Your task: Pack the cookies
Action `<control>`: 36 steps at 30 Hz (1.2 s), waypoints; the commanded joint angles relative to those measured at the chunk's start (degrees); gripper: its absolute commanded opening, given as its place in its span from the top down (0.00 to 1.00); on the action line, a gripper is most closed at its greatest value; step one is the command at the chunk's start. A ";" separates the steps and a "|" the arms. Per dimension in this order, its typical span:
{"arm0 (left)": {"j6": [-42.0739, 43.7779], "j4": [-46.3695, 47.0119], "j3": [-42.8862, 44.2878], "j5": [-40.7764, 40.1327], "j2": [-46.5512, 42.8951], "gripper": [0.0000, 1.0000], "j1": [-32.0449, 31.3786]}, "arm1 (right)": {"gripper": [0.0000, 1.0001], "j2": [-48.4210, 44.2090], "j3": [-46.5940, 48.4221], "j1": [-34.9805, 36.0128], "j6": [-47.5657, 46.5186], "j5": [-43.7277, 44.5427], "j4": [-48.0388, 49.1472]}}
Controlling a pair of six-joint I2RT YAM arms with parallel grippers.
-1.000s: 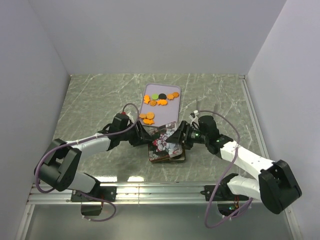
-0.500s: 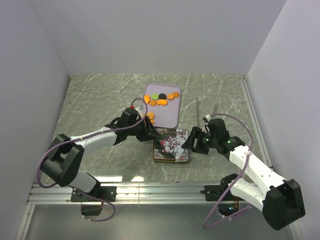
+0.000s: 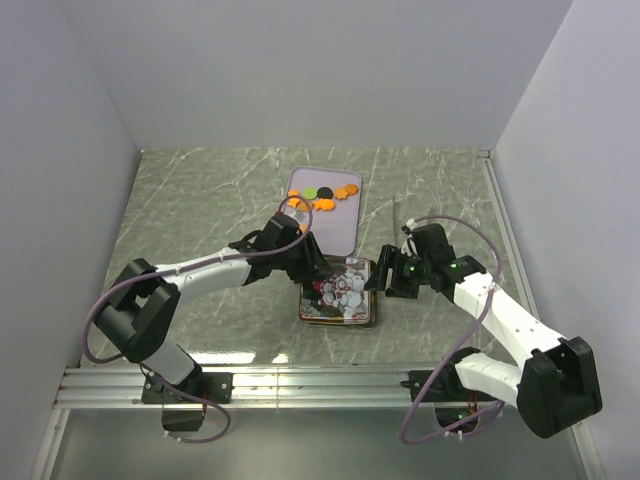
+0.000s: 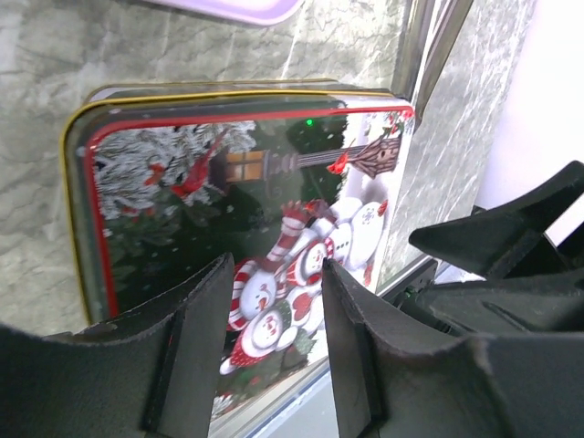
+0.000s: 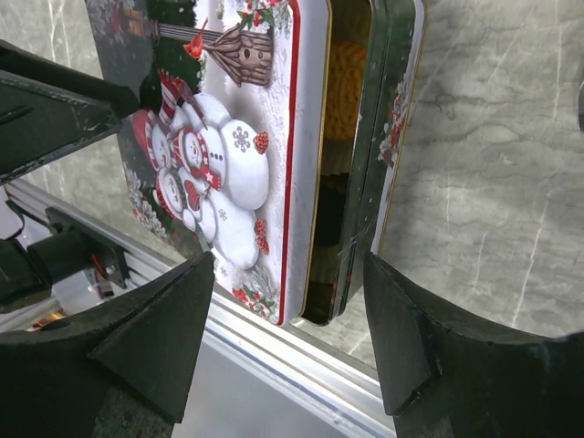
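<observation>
Tin lid (image 3: 338, 290) btwn L jaws, R jaws; both parted.

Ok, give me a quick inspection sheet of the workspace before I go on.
Surface: green marbled table.
Job's things: cookies on the tray; more inside the tin, whose lid lies askew with a gap along one side.
Clutter: nothing seen.
Grippers: left gripper open over the lid; right gripper open at the tin's other side; neither holds anything.
Cables: purple cables loop off both arms.
Surroundings: white walls, metal rail at the near edge.

White arms (image 3: 205, 275), black fingers (image 4: 196, 347), seemingly lilac cables (image 3: 87, 335).
</observation>
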 commanded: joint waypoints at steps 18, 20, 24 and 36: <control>3.26 -22.88 3.05 -16.33 -16.72 0.36 -0.18 | 0.23 -4.62 11.09 -1.04 -3.07 0.66 -13.78; 2.65 -20.06 -3.26 -15.62 -18.40 0.35 -0.18 | 0.20 -4.10 11.53 -1.74 -2.63 -1.70 -14.31; 1.42 -13.47 -10.24 -14.39 -21.31 0.31 -0.18 | 0.08 -2.78 12.32 -6.12 -2.72 -6.37 -14.23; 4.49 -4.05 -8.49 -11.84 -12.97 0.31 0.00 | 0.06 7.94 7.84 -18.44 5.45 -17.97 -5.88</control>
